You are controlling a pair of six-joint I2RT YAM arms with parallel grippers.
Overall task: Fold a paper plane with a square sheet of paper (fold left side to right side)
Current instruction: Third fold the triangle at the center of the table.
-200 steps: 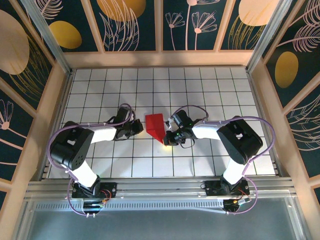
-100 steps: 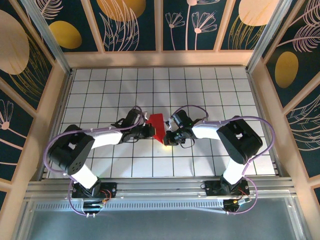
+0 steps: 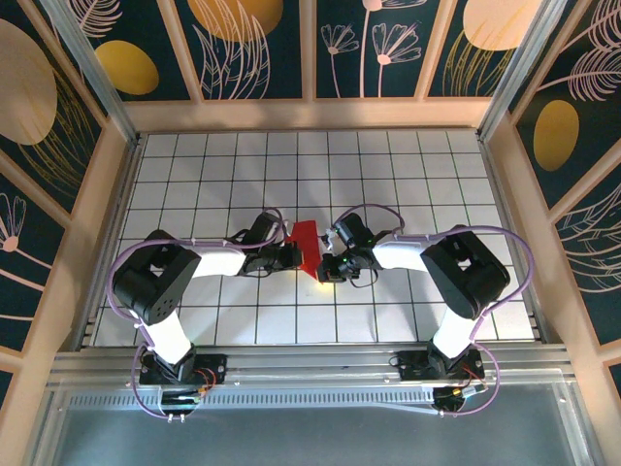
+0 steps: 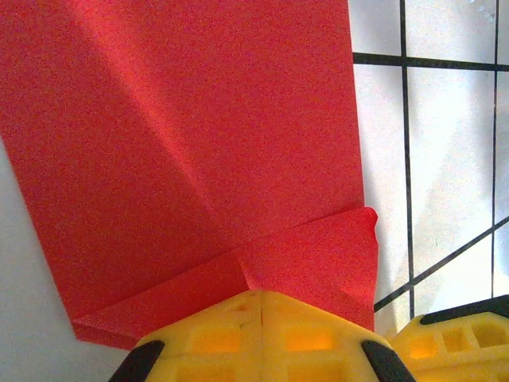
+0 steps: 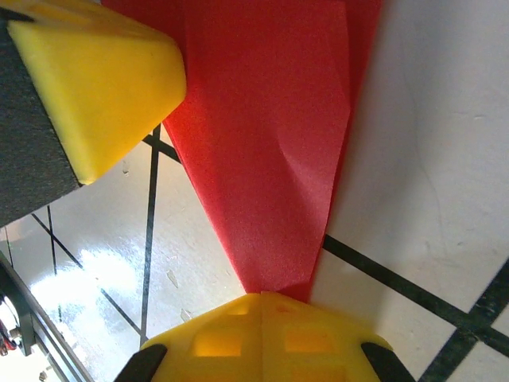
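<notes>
Left fingers and right fingers, two closed pairs, touch one red sheet.

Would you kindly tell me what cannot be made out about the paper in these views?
- Top view: part of the left edge of the paper lies under the left end effector, its near tip under the right end effector.
- Left wrist: the frame cuts off the paper's far end.
- Right wrist: the tip hides behind that end effector; pinched or pressed, unclear.

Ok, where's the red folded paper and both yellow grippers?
red folded paper [image 3: 307, 238], top view, its middle.
left yellow gripper [image 4: 261, 312], left wrist view, shut fingertips.
right yellow gripper [image 5: 261, 312], right wrist view, shut fingertips.
</notes>
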